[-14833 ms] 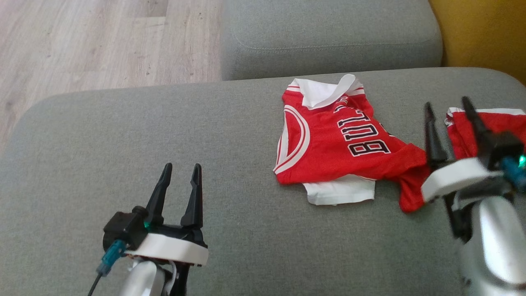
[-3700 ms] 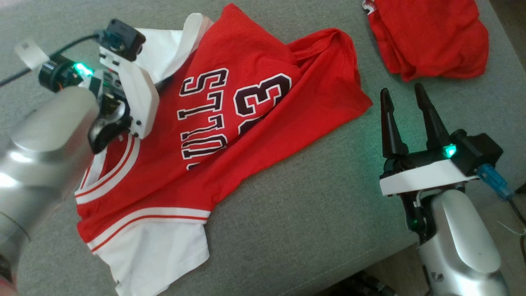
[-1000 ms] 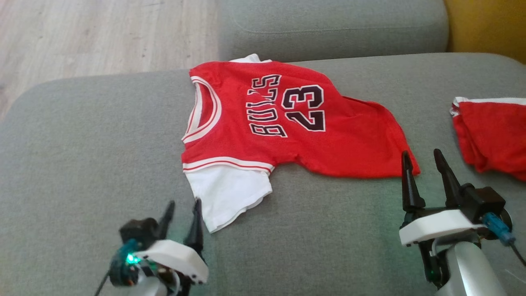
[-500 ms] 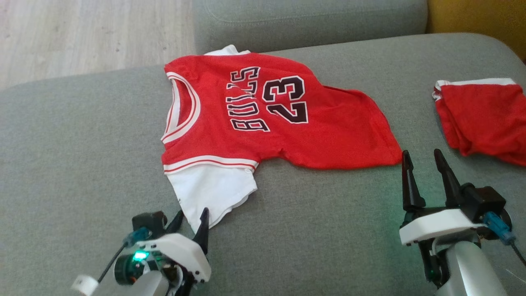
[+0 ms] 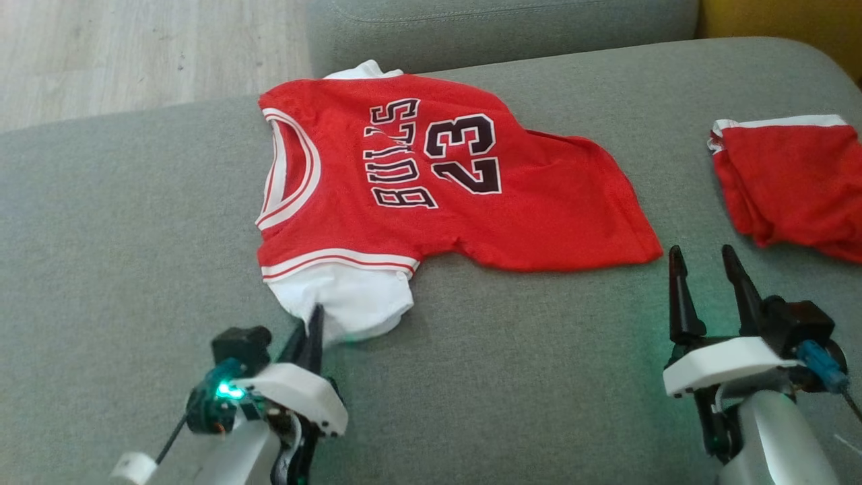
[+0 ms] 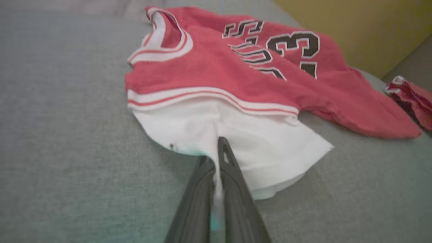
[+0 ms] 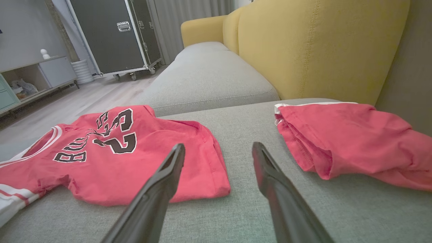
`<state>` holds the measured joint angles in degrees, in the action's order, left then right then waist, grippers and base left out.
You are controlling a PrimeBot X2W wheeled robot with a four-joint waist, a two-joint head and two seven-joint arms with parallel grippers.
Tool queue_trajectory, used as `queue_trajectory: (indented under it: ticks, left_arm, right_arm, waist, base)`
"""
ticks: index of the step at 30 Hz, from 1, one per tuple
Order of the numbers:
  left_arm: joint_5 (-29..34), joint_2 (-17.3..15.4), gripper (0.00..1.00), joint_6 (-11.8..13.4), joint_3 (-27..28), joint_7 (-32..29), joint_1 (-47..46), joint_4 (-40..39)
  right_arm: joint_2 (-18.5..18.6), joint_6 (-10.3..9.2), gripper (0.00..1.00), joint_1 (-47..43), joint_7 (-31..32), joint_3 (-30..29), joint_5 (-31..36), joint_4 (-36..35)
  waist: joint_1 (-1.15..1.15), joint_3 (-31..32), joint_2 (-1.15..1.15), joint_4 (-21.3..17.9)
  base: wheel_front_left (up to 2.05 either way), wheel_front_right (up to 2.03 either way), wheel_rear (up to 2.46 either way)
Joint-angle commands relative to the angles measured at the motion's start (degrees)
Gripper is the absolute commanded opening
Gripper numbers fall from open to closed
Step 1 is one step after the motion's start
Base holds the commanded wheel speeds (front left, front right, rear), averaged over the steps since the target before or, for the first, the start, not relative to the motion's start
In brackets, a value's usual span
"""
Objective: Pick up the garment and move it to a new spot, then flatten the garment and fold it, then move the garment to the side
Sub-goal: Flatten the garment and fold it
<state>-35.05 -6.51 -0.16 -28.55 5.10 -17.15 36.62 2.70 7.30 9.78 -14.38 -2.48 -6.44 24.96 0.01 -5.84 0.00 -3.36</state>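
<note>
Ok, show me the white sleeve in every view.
Head view: sleeve lower centre-left, its near edge in the shut left gripper.
Left wrist view: sleeve at centre, pinched between that gripper's fingers.
Right wrist view: sleeve in the bottom left corner, cut by the edge.
Shared landmark: the 23 on the jersey.

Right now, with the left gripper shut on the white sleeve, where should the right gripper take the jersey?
The near hem corner of the jersey: it lies flat, pointing out just ahead of the open right gripper. Probably come in low from the near side, one finger under the edge.
</note>
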Motion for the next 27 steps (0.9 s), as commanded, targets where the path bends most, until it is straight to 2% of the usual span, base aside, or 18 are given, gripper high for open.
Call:
queue_trajectory:
  ticks: [1,5,9,18,27]
  left_arm:
    - [0.52,-0.84,0.00,0.81,2.87,2.85,-2.44,-2.18]
    - [1.61,-1.18,0.00,1.37,3.79,7.21,-3.41,-3.66]
    - [2.17,-0.93,0.00,1.68,5.24,9.17,-3.65,-5.65]
    - [4.31,0.37,0.00,1.00,6.46,9.86,-3.13,-8.60]
    - [6.40,1.40,0.00,-0.10,7.44,9.88,-3.34,-10.18]
  right_arm:
    - [0.18,0.19,1.00,2.87,-0.61,0.47,0.96,-0.65]
    - [0.18,0.19,1.00,4.62,0.66,-1.23,2.61,2.86]
    - [0.18,0.19,1.00,7.08,3.42,-2.42,1.39,6.86]
    - [0.18,0.19,1.00,13.27,7.87,-5.24,0.70,18.67]
    - [0.18,0.19,1.00,18.41,6.79,-7.46,0.26,29.39]
  waist:
    - [-0.01,0.02,0.00,0.43]
    - [-0.01,0.03,0.00,1.63]
    - [-0.01,-0.01,0.00,2.71]
    - [-0.01,-0.78,0.00,5.01]
    - [-0.01,-2.32,0.00,6.62]
  base:
    - [0.00,0.00,0.00]
    - [0.00,0.00,0.00]
    - [0.00,0.00,0.00]
    - [0.00,0.00,0.00]
    - [0.00,0.00,0.00]
